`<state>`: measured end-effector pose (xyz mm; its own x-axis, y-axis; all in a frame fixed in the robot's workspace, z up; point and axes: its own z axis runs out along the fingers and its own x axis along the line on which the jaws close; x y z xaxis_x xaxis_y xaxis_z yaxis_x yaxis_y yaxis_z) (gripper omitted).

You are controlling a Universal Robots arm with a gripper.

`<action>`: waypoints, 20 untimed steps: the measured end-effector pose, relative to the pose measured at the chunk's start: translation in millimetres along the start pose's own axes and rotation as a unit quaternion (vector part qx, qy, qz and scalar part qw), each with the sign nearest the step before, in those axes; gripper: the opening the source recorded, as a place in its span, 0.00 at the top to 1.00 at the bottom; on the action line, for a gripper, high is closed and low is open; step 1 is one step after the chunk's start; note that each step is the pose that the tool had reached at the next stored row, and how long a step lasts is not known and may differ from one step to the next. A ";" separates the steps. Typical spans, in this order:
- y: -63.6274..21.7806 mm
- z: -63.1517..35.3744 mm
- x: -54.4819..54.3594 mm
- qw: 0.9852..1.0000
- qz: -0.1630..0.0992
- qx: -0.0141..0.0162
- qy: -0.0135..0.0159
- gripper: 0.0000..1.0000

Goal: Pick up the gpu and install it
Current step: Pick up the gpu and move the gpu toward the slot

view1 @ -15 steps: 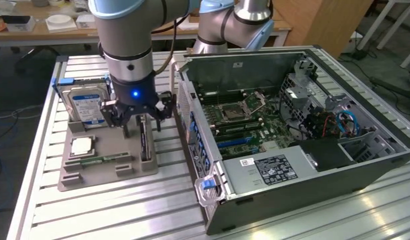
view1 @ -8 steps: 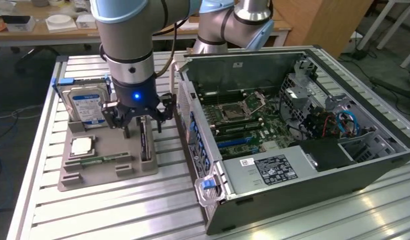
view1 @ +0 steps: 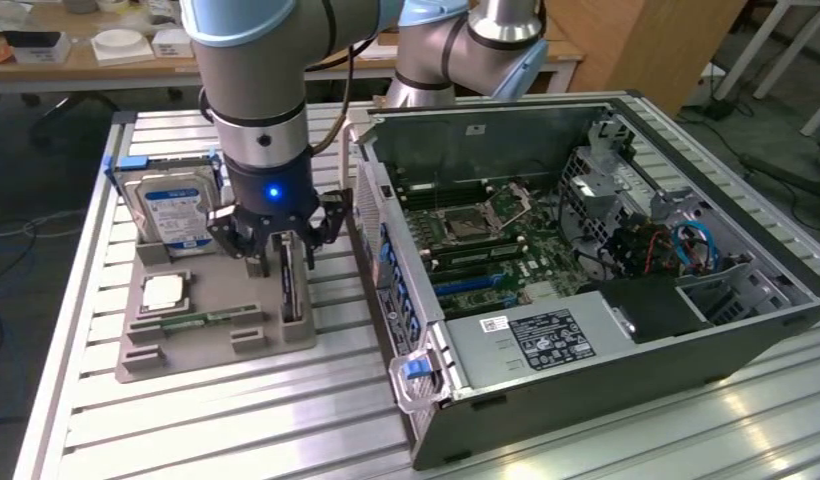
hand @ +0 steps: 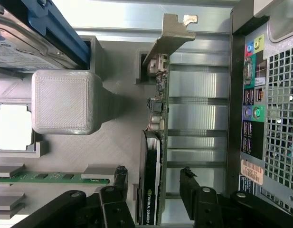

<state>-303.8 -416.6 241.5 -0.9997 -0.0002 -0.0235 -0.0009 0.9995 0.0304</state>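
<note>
A robot gripper [view1: 277, 262] hangs over a grey parts tray [view1: 203, 345] beside an open computer case [view1: 624, 300], its fingers apart on either side of the gpu [hand: 152, 156], which stands on edge in the tray; this looks like the pick-up step, calling for a square, firm pinch.

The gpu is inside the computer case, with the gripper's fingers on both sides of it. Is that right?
No. The gpu stands in the gray tray beside the case, not inside it, as the wrist view shows. The fingers of the gripper are on both sides of it.
</note>
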 end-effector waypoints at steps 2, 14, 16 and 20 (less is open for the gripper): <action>0.0 0.0 0.0 1.000 0.000 0.000 0.000 0.44; 0.0 0.0 1.3 1.000 0.000 -0.002 0.000 0.58; 0.0 0.0 1.9 1.000 0.000 -0.002 0.000 0.58; 0.0 0.3 2.0 1.000 0.000 -0.002 0.000 0.58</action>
<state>-305.8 -416.6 241.2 -0.9997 -0.0001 -0.0235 -0.0010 0.9994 0.0346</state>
